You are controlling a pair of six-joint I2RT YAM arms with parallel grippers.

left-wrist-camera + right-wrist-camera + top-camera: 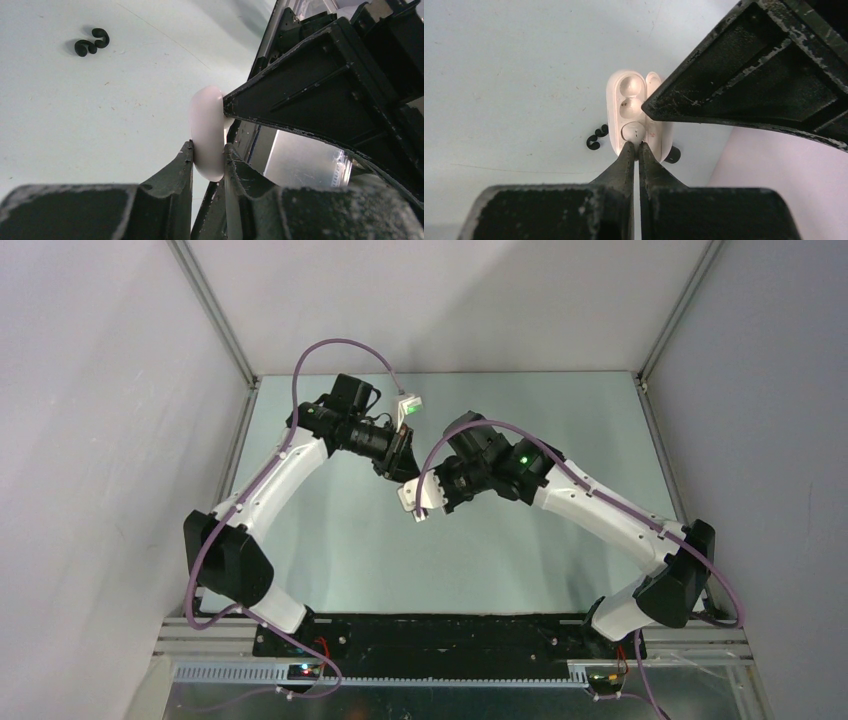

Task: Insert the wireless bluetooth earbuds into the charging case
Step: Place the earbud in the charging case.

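White earbud [633,132] sits in the open charging case [626,89], right at the tips of my shut right fingers [626,161], while my left fingers [181,167] clamp that case.

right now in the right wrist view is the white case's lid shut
No, the white case stands open, with its moulded inner wells facing the camera.
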